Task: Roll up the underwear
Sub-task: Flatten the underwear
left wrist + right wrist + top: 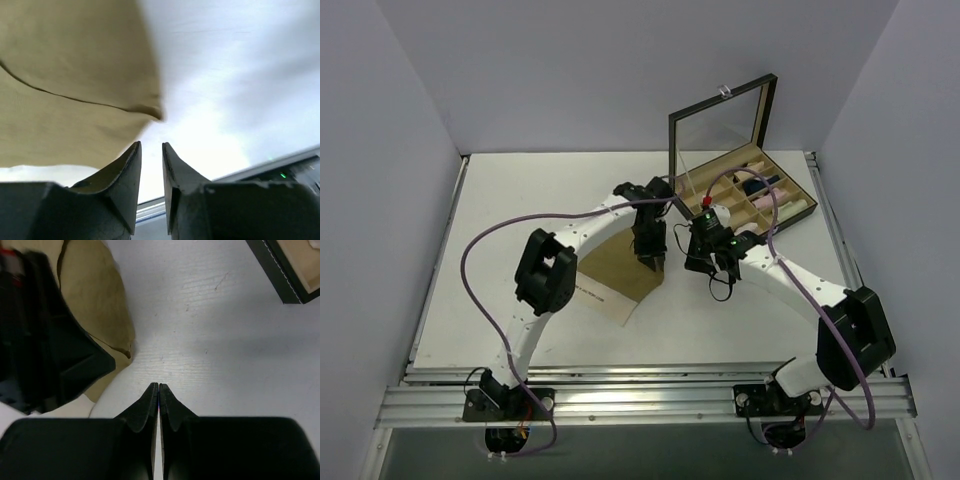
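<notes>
Closest to the bases, the tan underwear (pixel 615 278) lies flat on the table (pixel 520 200), fanning out to the left. Our left gripper (pixel 655 263) hangs right at its right-hand edge, fingers a crack apart and holding nothing. The right gripper (pixel 723 272) is pinched closed and empty, further right over bare tabletop. So the left one is nearer, we reckon. The box (pixel 790 205) sits way back.

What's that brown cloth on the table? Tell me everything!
The tan underwear is soft-looking beige cloth, lying flat and unrolled on the white table. A thin curved seam crosses it; one corner curls slightly. The left gripper sits by its edge, jaws slightly apart, not gripping it.
</notes>
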You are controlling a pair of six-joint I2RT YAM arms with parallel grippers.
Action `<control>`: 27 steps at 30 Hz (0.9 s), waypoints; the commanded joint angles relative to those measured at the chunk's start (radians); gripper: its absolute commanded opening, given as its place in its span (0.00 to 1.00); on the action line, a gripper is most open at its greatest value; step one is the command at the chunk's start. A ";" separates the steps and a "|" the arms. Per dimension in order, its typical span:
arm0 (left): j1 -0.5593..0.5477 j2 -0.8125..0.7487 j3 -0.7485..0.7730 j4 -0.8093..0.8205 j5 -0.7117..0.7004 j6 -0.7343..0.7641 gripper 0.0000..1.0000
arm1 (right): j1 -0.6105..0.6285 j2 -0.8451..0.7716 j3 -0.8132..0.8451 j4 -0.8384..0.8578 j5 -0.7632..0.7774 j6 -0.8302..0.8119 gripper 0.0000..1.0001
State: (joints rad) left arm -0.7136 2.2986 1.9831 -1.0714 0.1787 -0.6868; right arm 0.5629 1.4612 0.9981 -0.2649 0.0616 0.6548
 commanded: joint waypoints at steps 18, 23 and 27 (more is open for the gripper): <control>0.417 0.005 0.257 -0.092 -0.300 0.447 0.40 | 0.184 0.319 0.097 0.176 0.041 0.209 0.31; 0.393 0.028 0.206 -0.061 -0.237 0.478 0.39 | 0.210 0.416 0.128 0.188 0.044 0.197 0.28; 0.338 0.033 0.163 -0.058 -0.293 0.494 0.36 | 0.206 0.459 0.134 0.152 0.084 0.181 0.17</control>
State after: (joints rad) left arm -0.3431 2.3268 2.1685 -1.1503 -0.0910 -0.2306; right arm 0.7727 1.8816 1.1267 -0.0471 0.0830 0.8375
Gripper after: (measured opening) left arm 0.361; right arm 0.189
